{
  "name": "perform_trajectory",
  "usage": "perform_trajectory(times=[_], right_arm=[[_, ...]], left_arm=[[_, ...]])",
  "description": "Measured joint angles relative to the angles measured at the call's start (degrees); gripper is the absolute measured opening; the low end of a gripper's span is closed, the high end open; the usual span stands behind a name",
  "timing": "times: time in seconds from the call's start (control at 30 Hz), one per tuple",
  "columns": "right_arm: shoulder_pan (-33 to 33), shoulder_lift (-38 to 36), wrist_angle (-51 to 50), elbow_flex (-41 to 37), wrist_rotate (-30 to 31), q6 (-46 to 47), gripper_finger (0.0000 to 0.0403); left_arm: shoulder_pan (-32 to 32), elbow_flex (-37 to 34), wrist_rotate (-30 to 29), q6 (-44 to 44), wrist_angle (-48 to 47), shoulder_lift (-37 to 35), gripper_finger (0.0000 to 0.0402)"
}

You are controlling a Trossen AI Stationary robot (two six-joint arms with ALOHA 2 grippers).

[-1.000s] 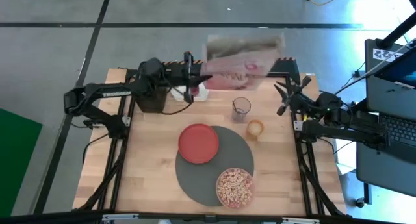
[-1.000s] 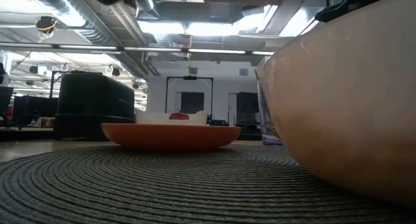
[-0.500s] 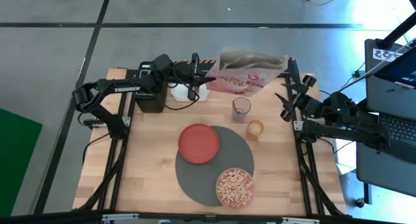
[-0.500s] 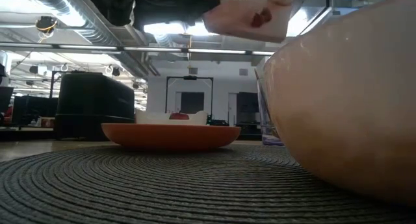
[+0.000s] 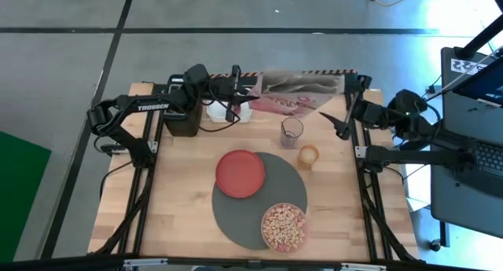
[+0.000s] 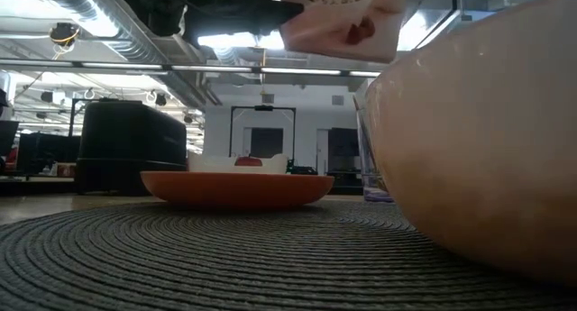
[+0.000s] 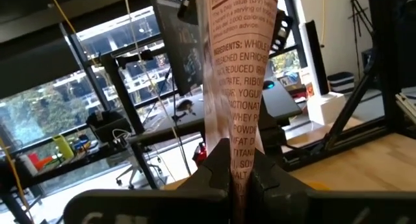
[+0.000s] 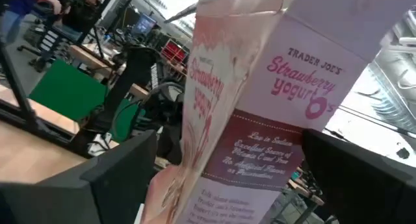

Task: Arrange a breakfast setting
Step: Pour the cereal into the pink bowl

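Observation:
The pink cereal box [image 5: 302,94] hangs upright above the table's far edge, with my left gripper [image 5: 240,90] shut on its left end. My right gripper [image 5: 343,110] stands open at the box's right end. Its fingers [image 8: 114,178] are on either side of the box [image 8: 260,133] without touching it. On the round dark-grey mat [image 5: 236,216] rest the red plate [image 5: 240,173] and the pink bowl [image 5: 284,226], which is full of cereal. The small orange cup stands on the wood beside the mat. No spoon shows. My left gripper pinches the box between its two fingers [image 7: 218,169] at the left end, beside the narrow printed side panel [image 7: 239,146]. The fingers come level from the table's left and lie along the box. The box is lifted clear and reaches out toward the right.
A black toaster [image 5: 181,114] and a white tub [image 5: 228,110] stand at the far left under my left arm. A clear glass [image 5: 291,130] stands below the box, near the orange cup. Bare wood lies to the left and right of the mat.
My right gripper has opened and let go of the cereal box, and its arm has risen. My left gripper has carried the box down and slightly toward the right; the box now hangs lower.

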Motion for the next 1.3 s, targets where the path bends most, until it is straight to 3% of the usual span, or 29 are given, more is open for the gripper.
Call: perform_trajectory(times=[0.2,0.37,0.6,0.83,1.07,1.17,1.3], right_arm=[[-0.02,5.12,-0.53,5.46,-0.34,0.04,0.0385],[-0.06,6.14,-1.81,6.62,7.8,0.25,0.0386],[-3.8,5.88,-2.01,6.59,8.09,4.83,0.0386],[-8.93,5.82,0.14,6.59,-4.51,8.16,0.0386],[-15.02,7.08,0.81,6.59,-12.68,13.75,0.0384],[-16.7,8.7,0.91,6.59,-17.33,16.47,0.0366],[-16.92,11.46,0.96,6.62,-19.61,16.72,0.0308]], left_arm=[[-0.11,0.0,2.16,1.75,-2.49,-0.01,0.0],[-0.11,0.0,2.64,3.04,-3.67,0.04,0.0],[-0.33,0.02,0.89,7.83,-4.21,0.08,0.0],[-0.45,0.09,1.57,13.7,-6.13,0.08,0.0],[-0.42,0.09,-0.3,19.52,-8.76,0.08,0.0],[-0.42,0.07,-0.77,19.79,-9.0,0.08,0.0],[-0.42,0.02,-1.62,19.83,-8.72,0.08,0.0]])
